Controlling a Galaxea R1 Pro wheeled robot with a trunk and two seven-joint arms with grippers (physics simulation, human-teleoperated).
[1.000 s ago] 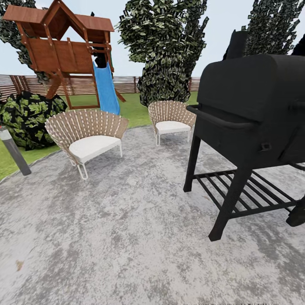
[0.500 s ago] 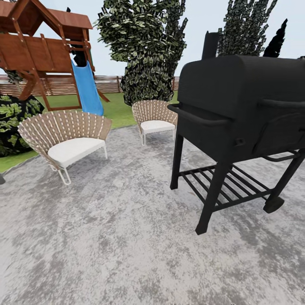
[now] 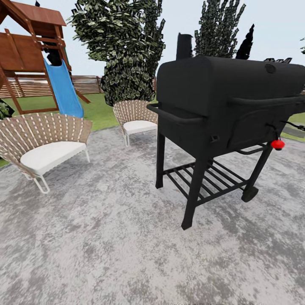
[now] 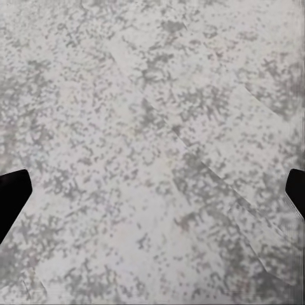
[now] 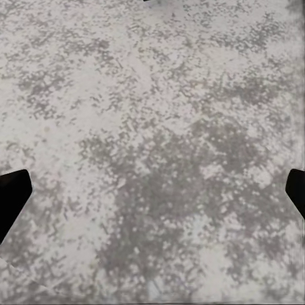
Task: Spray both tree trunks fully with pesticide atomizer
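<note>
I stand on the garden's grey paving, with the green lawn and the brown slat fence beyond it. The wooden play tower with its blue slide rises at the far left. The pesticide atomizer and the smooth-trunked trees are out of view. My left gripper hangs open over bare paving, its dark fingertips wide apart. The right gripper is likewise open above the paving, holding nothing.
A big black grill on legs stands close at the right, a small red knob hanging at its side. Two wicker chairs sit on the left and middle. Dense leafy trees stand behind them.
The whole head view has shifted left, so the camera has turned right. The grill now sits nearer the middle and the play tower is partly cut off.
</note>
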